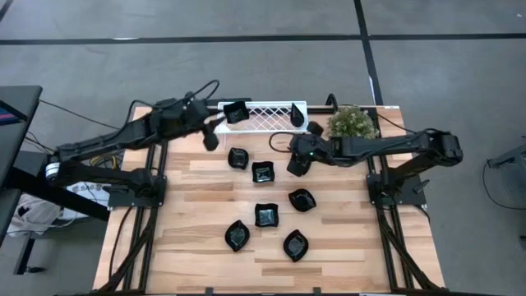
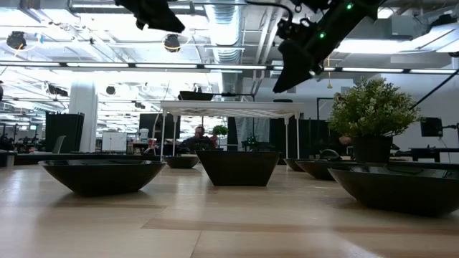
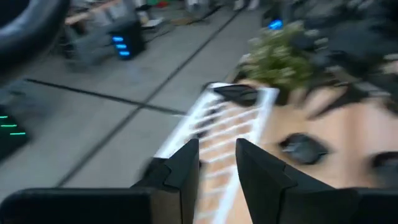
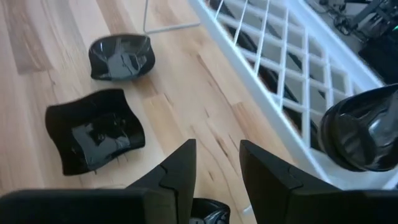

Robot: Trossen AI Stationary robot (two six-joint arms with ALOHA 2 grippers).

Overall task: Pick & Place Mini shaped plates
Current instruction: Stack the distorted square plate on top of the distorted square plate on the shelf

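- Glossy black mini shaped plates: six are lying loose on the tabletop — a rounded one, a square one, a leaf-shaped one, a second square one and two more leaf shapes nearest the front edge. Two more are sitting on the white lattice tray: a square one at its left end and a teardrop one at its right end.
- Left gripper: hovering just in front of the tray's left end, fingers slightly parted with nothing between them.
- Right gripper: hanging above the table just in front of the tray's right end, fingers likewise a little apart and carrying nothing.
- Step in hand, as a judgement: both arms are standing between a placement and the next pick, with six plates left to move.
- Next move, as a judgement: each gripper is needing to descend over a nearby plate's raised rim and pinch it; the glazed edges are likely slippery.
- Surface: a light wooden plank tabletop is carrying everything, with a small green potted plant at the back right.
- Room: grey carpeted floor with dark seam lines; the low view is showing an open hall with ceiling pipes and lights, and a seated person far behind.
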